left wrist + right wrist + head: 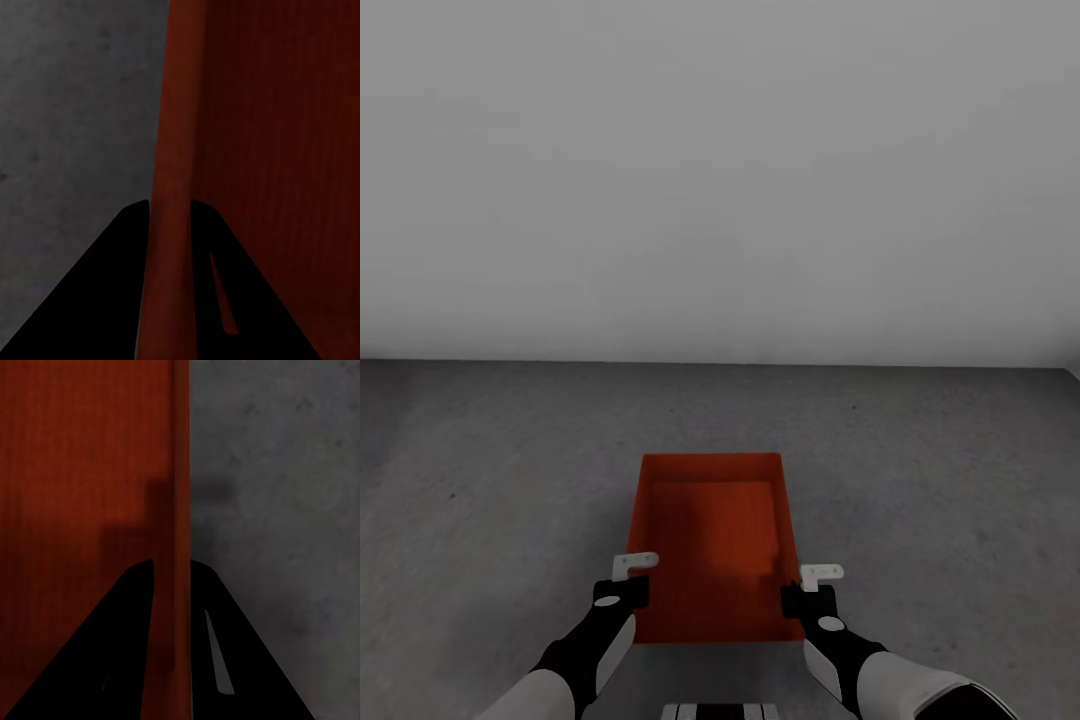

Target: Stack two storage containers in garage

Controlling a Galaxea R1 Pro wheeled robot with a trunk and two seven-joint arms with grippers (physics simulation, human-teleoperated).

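The left gripper (170,217) is seen straddling one long side wall of the plain orange-red rectangular storage container (262,150), one dark finger (97,300) outside the wall and the other inside it, the wall being clamped between them. The opposite long wall is pinched in the same way by the right gripper (171,577), with one finger over the container's (82,495) interior and the other over the dark grey rough concrete floor (277,495). In the head view, both grippers (628,580) (812,590) are set at the near ends of the container's (710,530) side walls. Nothing is seen inside the container; only its bare orange-red bottom is shown. Its long axis is pointed away from the robot, toward the plain pale grey wall (720,180), from which it is kept well apart. Whether the container is resting on the floor (490,450) or held just above it cannot be told.
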